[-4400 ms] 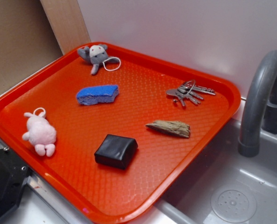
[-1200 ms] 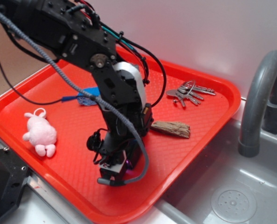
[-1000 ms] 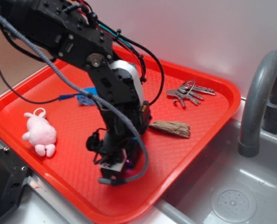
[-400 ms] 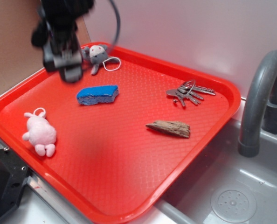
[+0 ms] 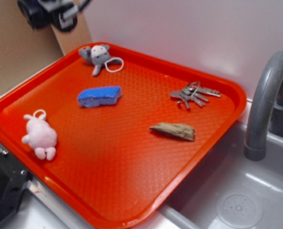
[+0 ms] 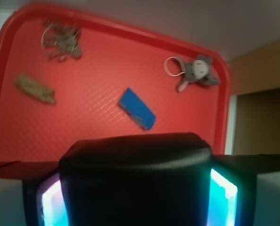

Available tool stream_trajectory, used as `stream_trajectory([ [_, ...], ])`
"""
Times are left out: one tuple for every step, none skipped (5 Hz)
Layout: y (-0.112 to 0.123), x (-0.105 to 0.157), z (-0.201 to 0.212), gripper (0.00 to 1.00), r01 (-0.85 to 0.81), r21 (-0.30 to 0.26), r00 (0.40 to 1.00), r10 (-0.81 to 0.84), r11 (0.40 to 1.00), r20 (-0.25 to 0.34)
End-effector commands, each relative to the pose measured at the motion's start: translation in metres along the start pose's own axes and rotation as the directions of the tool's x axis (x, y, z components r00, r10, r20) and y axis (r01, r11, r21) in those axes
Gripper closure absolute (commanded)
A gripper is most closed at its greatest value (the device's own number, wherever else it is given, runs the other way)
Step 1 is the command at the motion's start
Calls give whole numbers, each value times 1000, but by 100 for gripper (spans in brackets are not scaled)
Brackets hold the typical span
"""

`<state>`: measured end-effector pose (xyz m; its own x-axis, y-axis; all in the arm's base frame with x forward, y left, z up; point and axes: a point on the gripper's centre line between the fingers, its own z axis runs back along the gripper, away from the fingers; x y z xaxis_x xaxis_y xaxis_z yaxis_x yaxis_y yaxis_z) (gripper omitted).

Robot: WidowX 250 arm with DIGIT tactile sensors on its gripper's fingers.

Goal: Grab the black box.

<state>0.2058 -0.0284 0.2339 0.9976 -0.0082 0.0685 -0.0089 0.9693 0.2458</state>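
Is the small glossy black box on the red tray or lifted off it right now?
Lifted off. The small glossy black box sits clamped in the pincer above the red tray.

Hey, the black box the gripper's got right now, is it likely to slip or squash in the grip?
The black box fills the gap between the gripper's glowing pads, so the hold looks snug. Its surface seems finely textured, probably not slippery. Its edges bulge, rounded, so it may give slightly.

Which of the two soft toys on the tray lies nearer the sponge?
The grey toy, at the tray's far edge just behind the sponge. The pink toy lies further off, near the front-left rim.
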Motion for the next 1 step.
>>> stream_trajectory([
  [1,-6,38,100,-97,-94,988,107,991,111],
])
